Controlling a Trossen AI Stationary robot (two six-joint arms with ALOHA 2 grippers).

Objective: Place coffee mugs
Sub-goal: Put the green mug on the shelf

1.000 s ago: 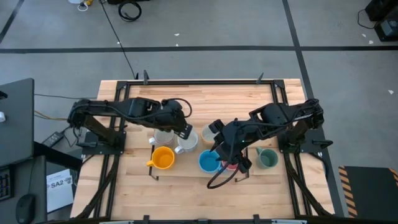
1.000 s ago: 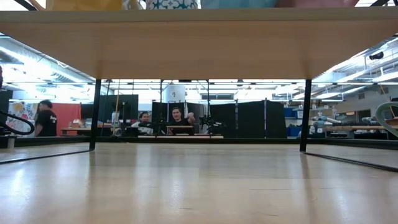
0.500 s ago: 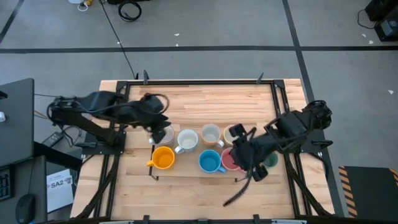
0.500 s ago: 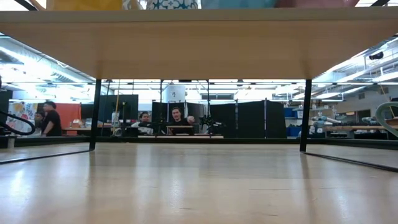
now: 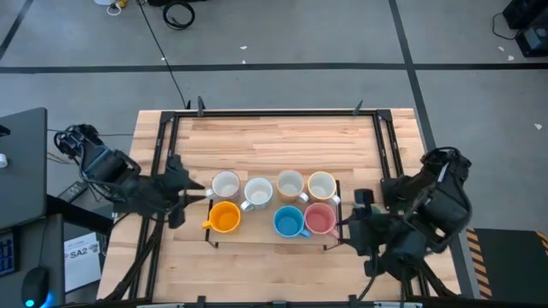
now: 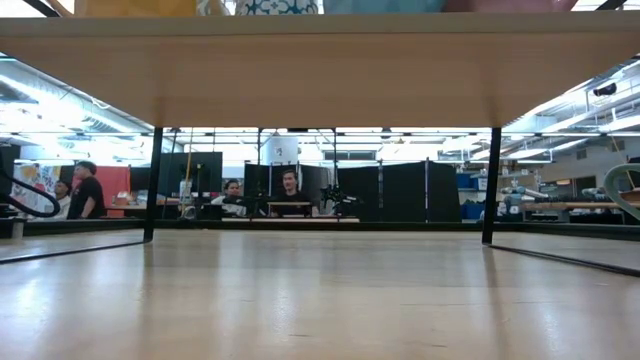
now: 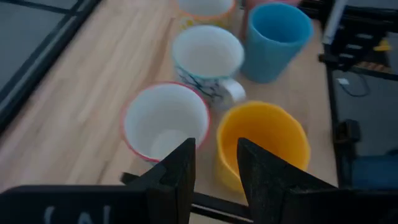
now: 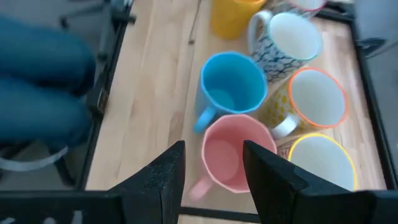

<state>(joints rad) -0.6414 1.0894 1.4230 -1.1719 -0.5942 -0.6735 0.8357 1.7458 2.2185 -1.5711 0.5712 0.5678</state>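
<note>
Looking straight down, seven coffee mugs (image 5: 272, 202) sit in two rows on a raised shelf over the table (image 5: 274, 137); the left gripper (image 5: 177, 192) and right gripper (image 5: 360, 224) hang clear at either side. The low view shows no mugs clearly. Each wrist view shows parted, empty fingers facing the cluster. A green mug off the shelf is yet to be placed; any next move calls for not nudging the orange mug (image 7: 264, 143) or pink mug (image 8: 235, 154).

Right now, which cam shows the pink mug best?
Right wrist view: the pink mug sits close, rim, inside and handle all visible beside the blue mug. High view shows it small, from above. Left wrist view catches only an edge; low view shows only a strip of its base.
</note>
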